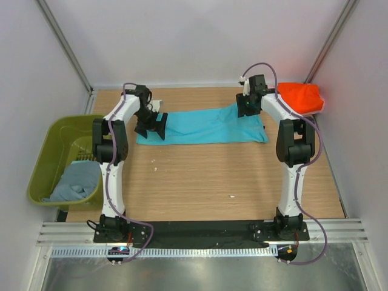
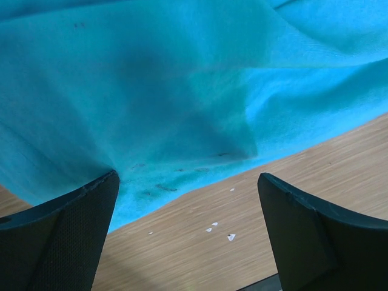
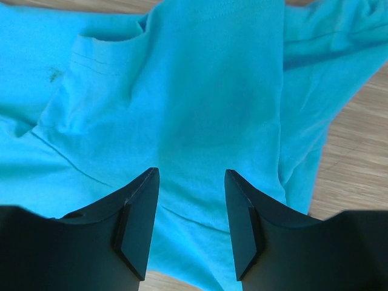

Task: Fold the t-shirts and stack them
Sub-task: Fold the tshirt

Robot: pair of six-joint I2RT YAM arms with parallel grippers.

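We get ready to fold the turquoise t-shirt (image 1: 203, 127).
It lies on the surface (image 1: 200, 182). Our left pincer (image 2: 188, 177) is wide open and our right pincer (image 3: 191, 174) half open, both empty. We should pinch both ends together.

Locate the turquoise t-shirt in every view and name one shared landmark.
Top external: turquoise t-shirt spread across the far middle of the wooden table.
Left wrist: turquoise t-shirt fills the upper part.
Right wrist: turquoise t-shirt fills nearly everything.
Shared landmark: wooden table bordering the cloth.
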